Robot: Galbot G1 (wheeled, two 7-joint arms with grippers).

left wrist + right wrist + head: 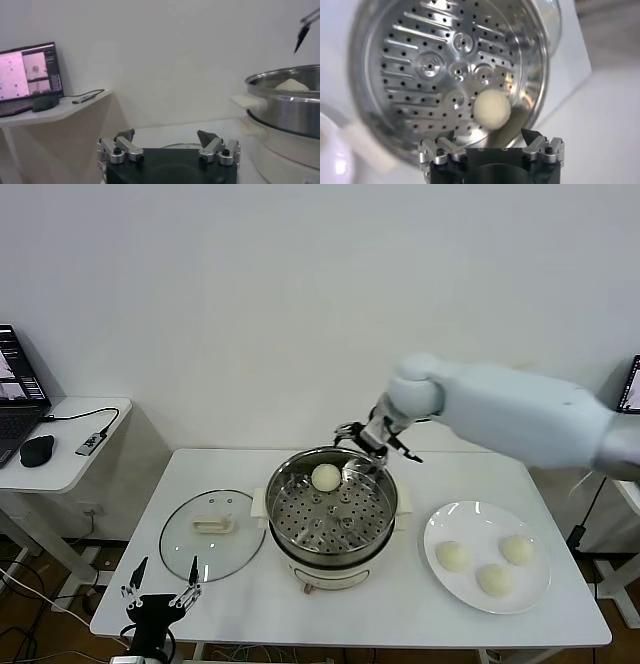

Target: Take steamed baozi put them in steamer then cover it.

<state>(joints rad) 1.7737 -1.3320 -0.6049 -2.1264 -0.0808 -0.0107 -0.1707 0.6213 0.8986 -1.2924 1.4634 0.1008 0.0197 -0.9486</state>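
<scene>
One baozi (326, 477), pale cream, smooth and round, lies on the perforated steel tray inside the steamer (333, 559), near its far wall. Steamer is shiny stainless w/ white base and side handles. Three more buns (486, 564) sit on a flat white plate (440, 527) at the robot's right. The cover (211, 533), clear glass w/ metal rim and cream handle, lies flat on the table (560, 484) at the left. Right gripper (368, 441) hovers above the steamer's far rim, fingers apart, holding nothing. Left gripper (160, 591) is parked above the table's front-left edge, fingers apart too.
</scene>
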